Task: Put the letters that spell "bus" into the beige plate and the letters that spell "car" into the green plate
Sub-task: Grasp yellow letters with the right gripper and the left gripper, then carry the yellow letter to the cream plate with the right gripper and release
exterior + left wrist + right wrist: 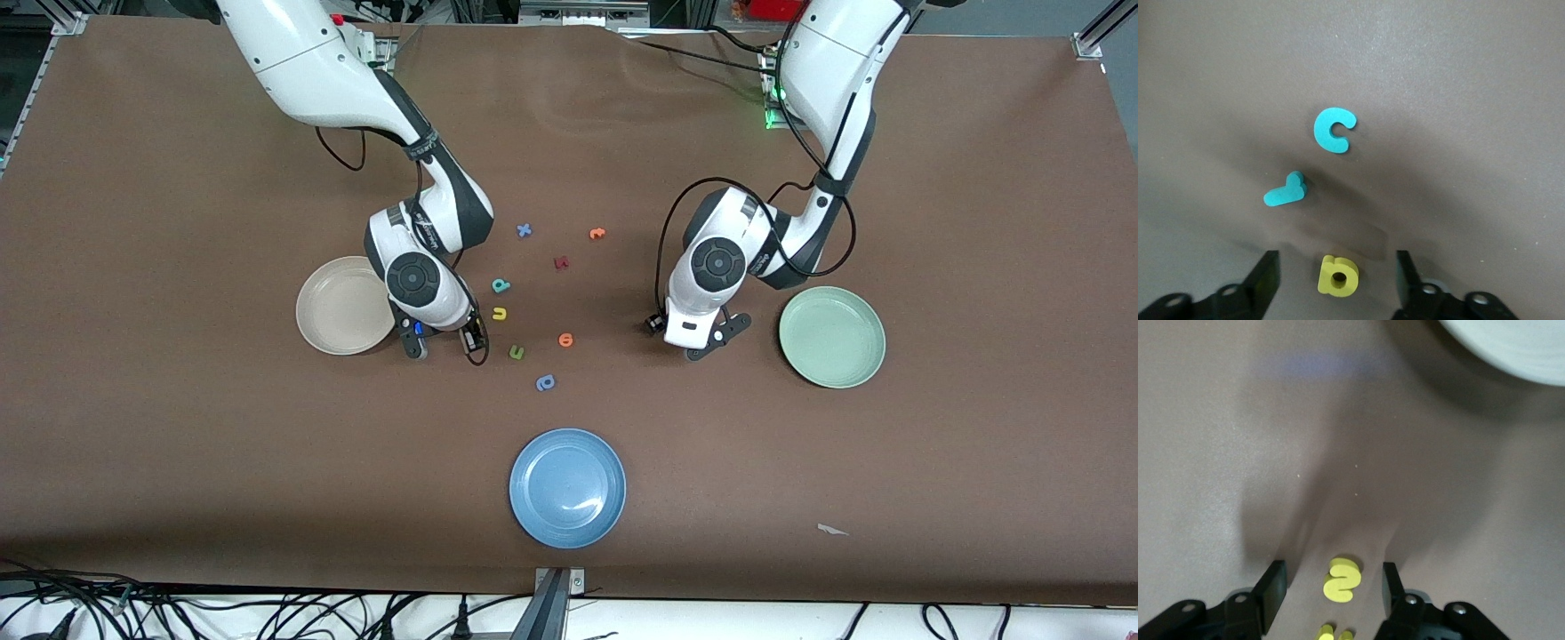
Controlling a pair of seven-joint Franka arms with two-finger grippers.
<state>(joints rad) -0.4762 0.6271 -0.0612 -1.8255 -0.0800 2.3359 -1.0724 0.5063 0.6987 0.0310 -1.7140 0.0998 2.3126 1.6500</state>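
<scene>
Letters lie scattered mid-desk between the two arms, with wide bare brown desk toward every edge. The right tool (1333, 583) is down at the desk beside the beige plate (333, 307), its fingers apart with the yellow "s" (1341, 580) lying between them, not touching either finger; part of another yellow piece shows just beside it at the wrist view's edge. The teal "b" (500, 285) and the yellow "u" (500, 313) lie just beside that arm's wrist, toward the desk's middle. The left tool (1337, 277) is low at the desk near the green plate (832, 336), fingers spread around the yellow "a" (1337, 275) with a gap on each side. The teal "r" (1285, 191) and the teal "c" (1333, 129) lie near it, apart from each other. Both plates are empty. The blue plate (567, 487) sits near the desk's front edge, well apart from the letters.
</scene>
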